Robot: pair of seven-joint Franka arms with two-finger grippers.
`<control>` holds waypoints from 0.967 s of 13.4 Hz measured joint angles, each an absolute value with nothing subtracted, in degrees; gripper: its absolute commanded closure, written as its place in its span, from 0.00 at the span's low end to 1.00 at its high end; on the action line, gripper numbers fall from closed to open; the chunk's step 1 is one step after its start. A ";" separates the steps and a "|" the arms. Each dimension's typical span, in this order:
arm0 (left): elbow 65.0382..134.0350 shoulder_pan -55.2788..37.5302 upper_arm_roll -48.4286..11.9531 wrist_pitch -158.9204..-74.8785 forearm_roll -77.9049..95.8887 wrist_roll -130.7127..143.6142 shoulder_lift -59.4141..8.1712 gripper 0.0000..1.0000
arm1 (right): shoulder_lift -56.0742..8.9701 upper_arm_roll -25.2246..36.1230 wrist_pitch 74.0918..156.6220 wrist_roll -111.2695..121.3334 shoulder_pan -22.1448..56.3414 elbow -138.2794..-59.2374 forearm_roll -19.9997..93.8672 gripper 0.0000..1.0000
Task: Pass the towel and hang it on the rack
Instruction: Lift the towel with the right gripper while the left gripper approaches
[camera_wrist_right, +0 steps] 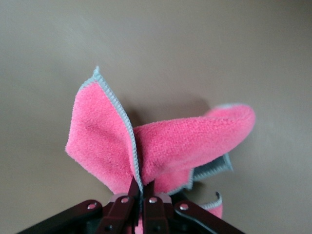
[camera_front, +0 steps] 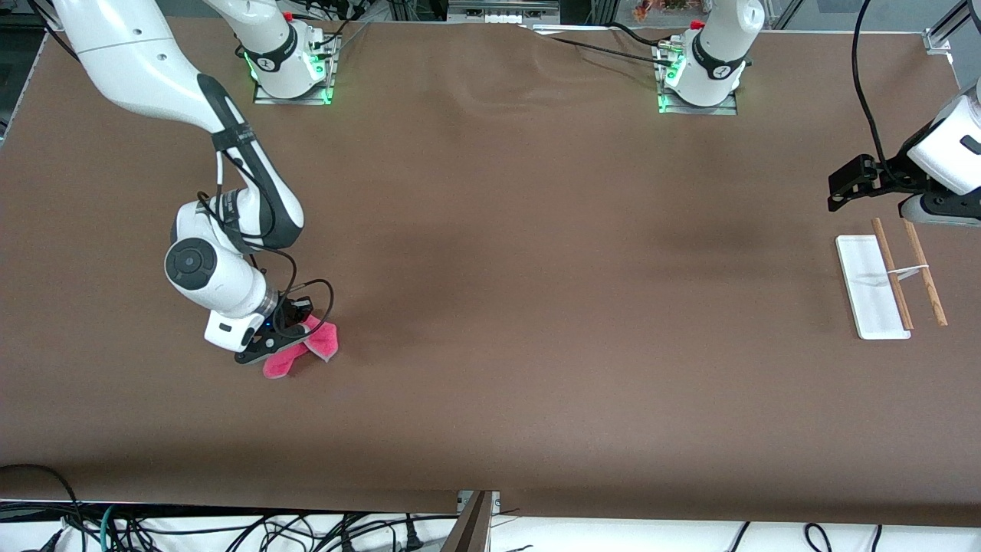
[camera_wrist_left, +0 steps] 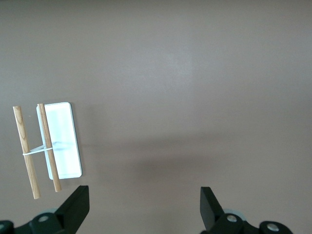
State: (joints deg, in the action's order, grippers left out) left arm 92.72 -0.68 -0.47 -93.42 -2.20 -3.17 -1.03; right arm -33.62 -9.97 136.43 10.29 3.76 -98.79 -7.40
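Right gripper: low at the table, toward the right arm's end; fingers clamped on the towel, pink folds bunched upward around the fingertips. Left gripper: waiting, fingers wide apart, nothing held, above the table just beside the rack. Rack: standing toward the left arm's end, well apart from the towel.

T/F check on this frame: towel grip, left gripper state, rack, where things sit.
1. The right gripper is shut on the towel. True.
2. The towel already hangs on the rack. False: it is bunched at the table, at the right arm's end.
3. The left gripper is open and empty. True.
4. The rack stands at the right arm's end. False: it is at the left arm's end, near the left gripper.
5. The rack has two wooden rods. True.
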 measured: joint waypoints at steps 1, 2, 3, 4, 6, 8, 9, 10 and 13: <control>92.72 -0.68 -0.46 -93.42 -2.20 -3.17 -1.03 0.00 | -32.50 -11.21 135.06 10.24 3.80 -97.74 -7.40 1.00; 92.72 -0.68 -0.46 -93.42 -2.20 -3.17 -1.03 0.00 | -31.42 -12.54 131.86 10.20 3.85 -95.92 -7.40 1.00; 92.72 -0.68 -0.46 -93.42 -2.20 -3.17 -1.03 0.00 | -30.48 -13.97 127.96 10.12 3.95 -93.47 -7.39 1.00; 92.72 -0.68 -0.46 -93.42 -2.20 -3.17 -1.03 0.00 | -29.87 -15.45 124.61 9.77 4.17 -90.86 -7.38 1.00; 92.72 -0.68 -0.46 -93.41 -2.20 -3.17 -1.03 0.00 | -29.15 -17.81 121.20 7.99 5.75 -87.03 -7.37 1.00; 92.73 -0.68 -0.47 -93.01 -2.20 -3.17 -1.11 0.00 | -29.04 -18.75 120.86 6.85 8.54 -85.67 -7.38 1.00; 92.75 -0.69 -0.49 -92.33 -2.18 -3.17 -1.19 0.00 | -29.05 -18.80 120.87 6.74 10.21 -85.19 -7.39 1.00; 92.79 -0.69 -0.52 -91.36 -2.18 -3.17 -1.41 0.00 | -29.05 -18.81 120.87 6.66 11.85 -84.66 -7.49 1.00; 92.81 -0.71 -0.59 -88.50 -0.50 -3.41 -2.93 0.00 | -29.03 -18.87 120.90 5.58 15.42 -82.26 -7.76 1.00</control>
State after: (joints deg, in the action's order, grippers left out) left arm 92.81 -0.71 -0.59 -88.50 -0.50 -3.41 -2.93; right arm -29.03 -18.87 120.90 5.58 15.42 -82.26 -7.76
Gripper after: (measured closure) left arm 0.000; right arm 0.960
